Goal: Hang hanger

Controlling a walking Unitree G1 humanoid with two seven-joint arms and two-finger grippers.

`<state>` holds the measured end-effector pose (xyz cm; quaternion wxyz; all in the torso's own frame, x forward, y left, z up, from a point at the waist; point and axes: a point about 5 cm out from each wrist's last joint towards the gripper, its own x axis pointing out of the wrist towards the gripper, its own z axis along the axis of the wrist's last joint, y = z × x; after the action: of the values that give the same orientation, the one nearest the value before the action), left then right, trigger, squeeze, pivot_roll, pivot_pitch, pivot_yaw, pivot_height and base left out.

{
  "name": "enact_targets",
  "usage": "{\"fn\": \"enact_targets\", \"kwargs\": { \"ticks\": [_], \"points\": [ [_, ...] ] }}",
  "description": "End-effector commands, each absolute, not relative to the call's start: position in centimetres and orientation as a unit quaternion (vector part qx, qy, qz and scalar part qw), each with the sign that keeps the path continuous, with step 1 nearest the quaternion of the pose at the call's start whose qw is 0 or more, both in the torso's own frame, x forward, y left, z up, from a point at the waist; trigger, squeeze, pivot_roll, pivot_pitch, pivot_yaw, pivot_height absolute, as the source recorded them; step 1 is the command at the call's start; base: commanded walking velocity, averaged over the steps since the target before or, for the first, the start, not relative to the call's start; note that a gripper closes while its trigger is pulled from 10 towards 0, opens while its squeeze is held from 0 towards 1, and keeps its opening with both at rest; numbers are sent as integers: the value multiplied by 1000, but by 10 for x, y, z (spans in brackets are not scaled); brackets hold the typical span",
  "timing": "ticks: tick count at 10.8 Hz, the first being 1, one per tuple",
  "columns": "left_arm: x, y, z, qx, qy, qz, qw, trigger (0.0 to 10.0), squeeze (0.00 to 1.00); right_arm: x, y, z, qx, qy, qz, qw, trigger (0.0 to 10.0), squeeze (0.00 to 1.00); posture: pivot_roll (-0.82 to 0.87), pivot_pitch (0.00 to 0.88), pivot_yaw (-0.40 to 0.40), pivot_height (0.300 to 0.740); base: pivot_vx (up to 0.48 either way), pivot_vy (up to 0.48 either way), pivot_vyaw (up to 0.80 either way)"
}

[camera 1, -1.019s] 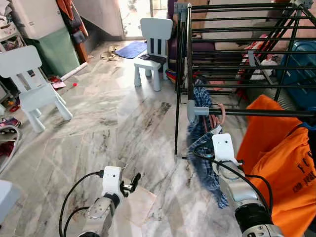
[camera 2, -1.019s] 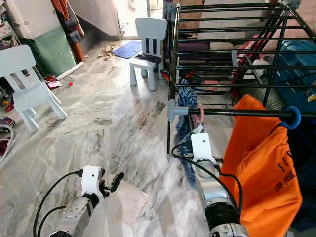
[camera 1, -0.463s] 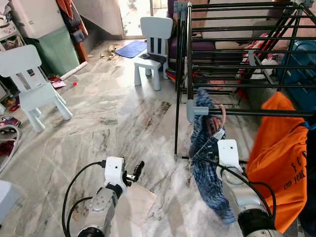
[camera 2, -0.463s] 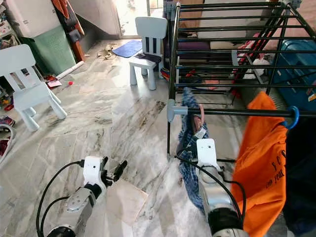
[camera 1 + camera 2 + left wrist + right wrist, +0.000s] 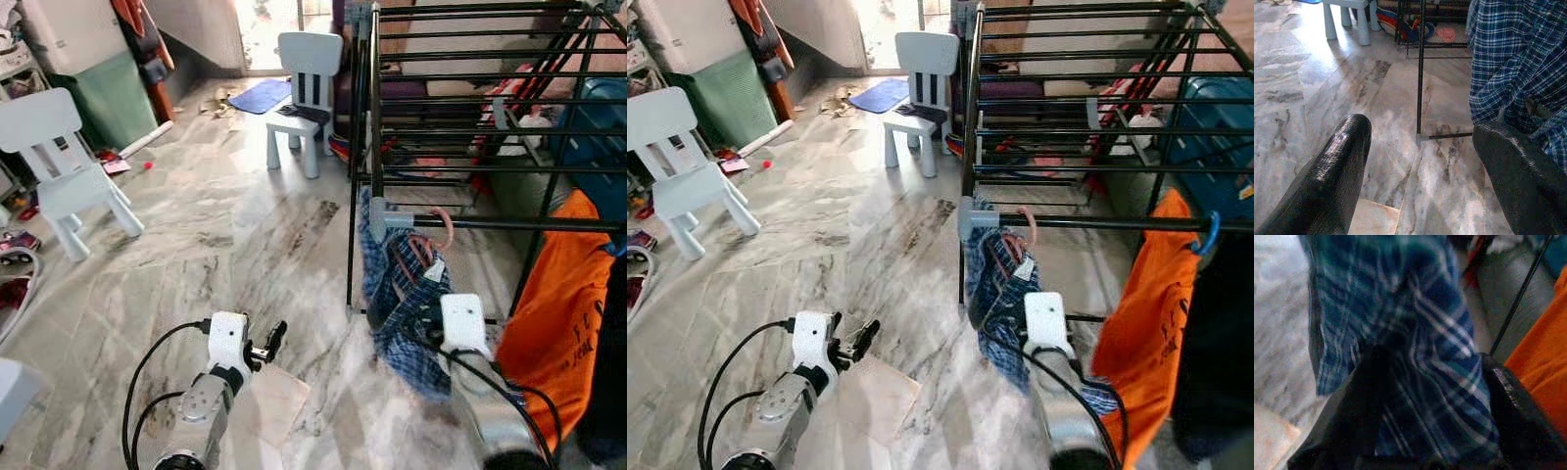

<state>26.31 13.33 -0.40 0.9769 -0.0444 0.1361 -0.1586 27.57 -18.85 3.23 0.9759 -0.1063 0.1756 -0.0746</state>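
Hanger: a pink hanger (image 5: 443,223) is hooking over the front rail of the black drying rack (image 5: 470,223), just beside the rail's grey corner joint, and it is carrying a blue plaid shirt (image 5: 402,304).
Shirt: it is drooping from the hanger toward the marble floor (image 5: 216,245), bunching in folds against the right arm's white wrist housing.
Right end effector: the right end effector (image 5: 1430,396) is sitting low beneath the rail, with the plaid cloth lying between its two black fingers (image 5: 1511,401); the fingers are standing apart around the cloth, though the blurred wrist picture is not showing whether they are actually pinching it.
Left end effector: the left end effector (image 5: 1420,166) is hovering low over the floor, well apart from the rack, with its fingers (image 5: 1337,171) spread wide and nothing between them; the plaid shirt is showing beyond one finger.
Orange garment: an orange T-shirt (image 5: 563,313) is hanging from the same rail, to the right of the plaid shirt, on a blue hook (image 5: 1207,235).
Surroundings: two small white chairs are standing on the floor, one (image 5: 59,166) to the left and one (image 5: 304,98) farther back near a blue mat (image 5: 260,98).
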Motion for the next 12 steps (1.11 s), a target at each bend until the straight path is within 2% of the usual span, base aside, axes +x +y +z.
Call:
{"fn": "enact_targets", "kwargs": {
  "ticks": [1,6,12],
  "points": [
    [262,137,-5,-35,143,-155,977,10000,0,276,-186,41,-98,144,-66,982,10000,1000,-119,0,85,740,0,0,0],
    [261,140,-11,-6,171,-148,974,10000,0,257,-204,49,-105,86,-110,985,10000,1000,-125,0,105,740,0,0,0],
    [263,138,-13,3,187,-148,971,10000,0,254,-201,59,-113,47,-99,988,10000,1000,-134,0,105,740,0,0,0]
  ]
}}
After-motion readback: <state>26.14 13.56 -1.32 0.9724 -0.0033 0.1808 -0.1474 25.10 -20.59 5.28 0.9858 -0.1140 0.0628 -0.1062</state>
